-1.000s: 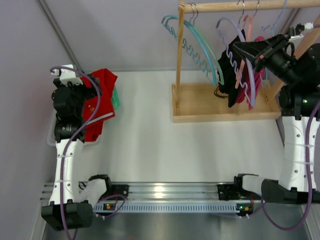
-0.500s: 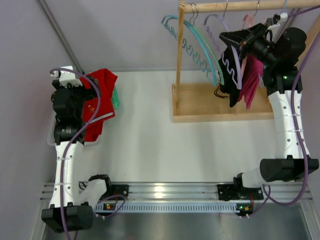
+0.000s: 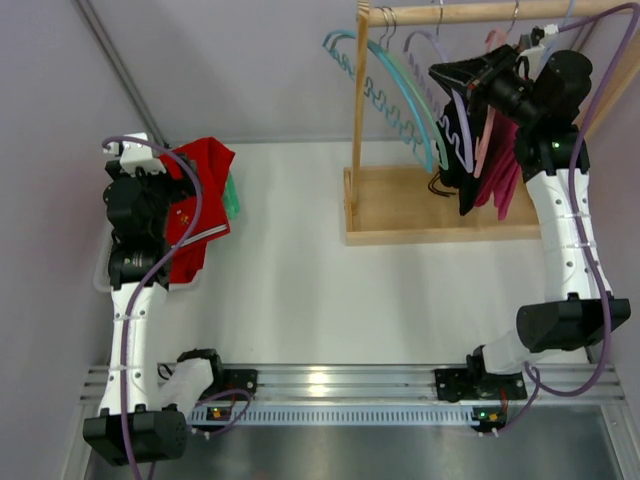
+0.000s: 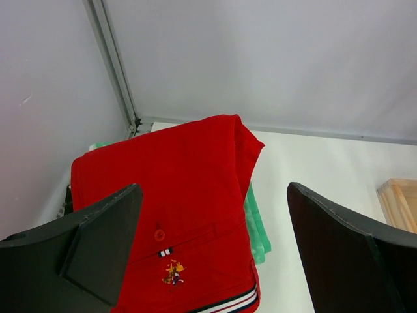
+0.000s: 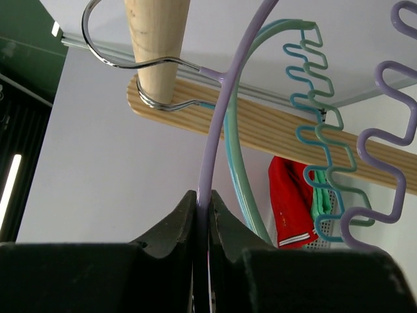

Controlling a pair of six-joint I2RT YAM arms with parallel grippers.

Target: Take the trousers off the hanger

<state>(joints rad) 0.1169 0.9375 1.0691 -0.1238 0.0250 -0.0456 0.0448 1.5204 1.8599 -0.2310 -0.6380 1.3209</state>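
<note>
Nearest me, my left gripper (image 4: 214,189) hangs with its jaws spread as wide as they go, nothing in them, over the red shirt (image 4: 189,163), which lies on a green garment (image 4: 258,225). Further back on the right, my right gripper (image 5: 202,207) is pinched tight on the lilac hanger (image 5: 218,111), just below its hook on the wooden rail (image 5: 156,32). The black trousers (image 3: 455,150) are draped on that hanger, dangling over the rack's base (image 3: 400,215), with a teal hanger (image 3: 395,85) beside them.
</note>
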